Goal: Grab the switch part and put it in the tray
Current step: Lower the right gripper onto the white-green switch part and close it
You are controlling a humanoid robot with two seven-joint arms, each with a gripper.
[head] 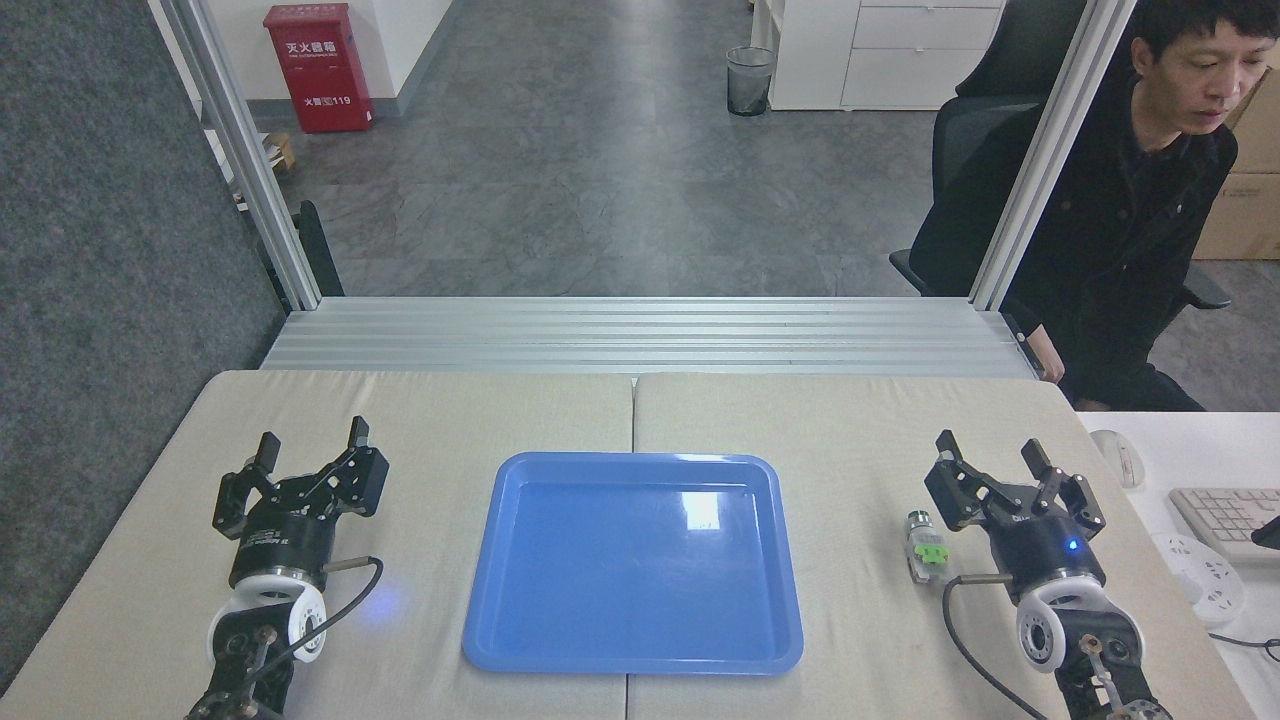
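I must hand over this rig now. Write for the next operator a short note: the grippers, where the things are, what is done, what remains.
Left gripper: open, empty, resting left of the tray.
Right gripper: open, empty, just right of the switch part, not touching it.
Switch part: lying on the table between tray and right gripper.
Tray: holds nothing.
Done: nothing yet.
Left: grasp the part, probably with the right gripper, and place it in the tray.

The floor (600, 180) far away is made of dark gray tiles, and a gray fuzzy wall (110, 300) stands on the left. A red box (318, 65) sits far on the left by a white wall, a small trash can (749, 80) stands next to white drawers (880, 50), and shiny metal posts (240, 150) go up on both sides. On the right a person (1130, 230) in black sits on a black chair (960, 150), near a white desk (1140, 470) with a keyboard (1225, 515).
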